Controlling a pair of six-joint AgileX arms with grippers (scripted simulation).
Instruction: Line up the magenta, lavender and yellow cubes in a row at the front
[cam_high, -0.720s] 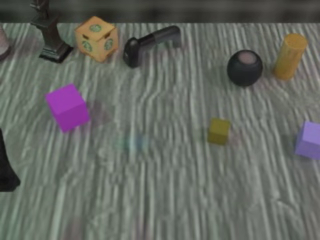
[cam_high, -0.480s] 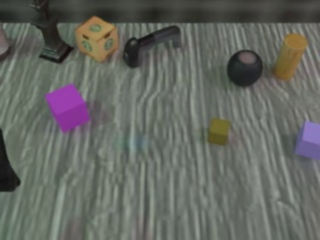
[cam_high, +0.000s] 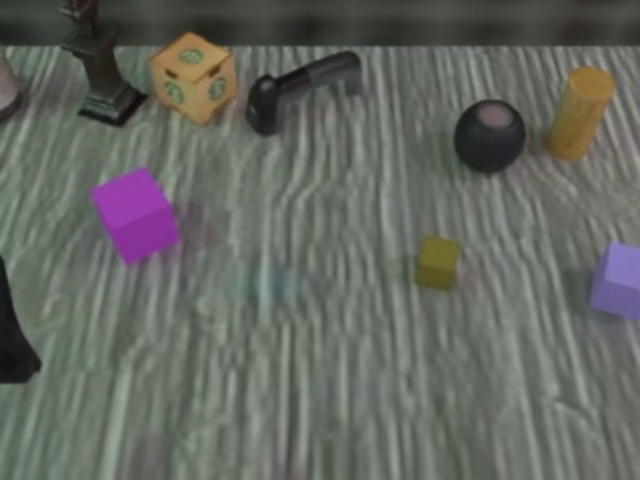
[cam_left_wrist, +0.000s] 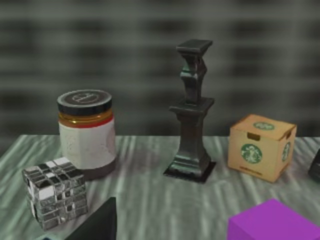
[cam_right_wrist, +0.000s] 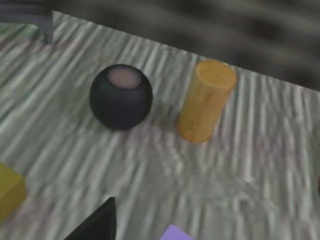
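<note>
The magenta cube (cam_high: 134, 214) is seen near the table's left edge, standing flat and turned a little askew; one corner of it (cam_left_wrist: 274, 223) is caught low in the left wrist view. The yellow cube (cam_high: 438, 262) is found right of the table's middle, well apart from the magenta one, and a slice of it (cam_right_wrist: 9, 192) shows at the margin of the right wrist view. The lavender cube (cam_high: 618, 281) is placed hard against the right edge, partly cut off by the frame; only a sliver (cam_right_wrist: 176, 233) is picked up by the right wrist camera. All three are spread wide, each standing alone on the table (cam_high: 330, 380), and the front strip is untouched.

Along the far edge, an orange box (cam_high: 193, 76) with green round marks is set near the left corner, beside a dark statuette (cam_high: 96, 70). A black scanner (cam_high: 298, 88) is laid just right of the box. Towards the far right corner a black ball (cam_high: 489, 135) is seen just beside an upright orange cylinder (cam_high: 578, 112). A jar (cam_left_wrist: 86, 132) and a mirrored puzzle cube (cam_left_wrist: 55, 192) are shown in the left wrist view.

The left arm (cam_high: 12, 335) is glimpsed at the left edge; neither hand can be made out, so whether they are spread or pressed together cannot be told.
</note>
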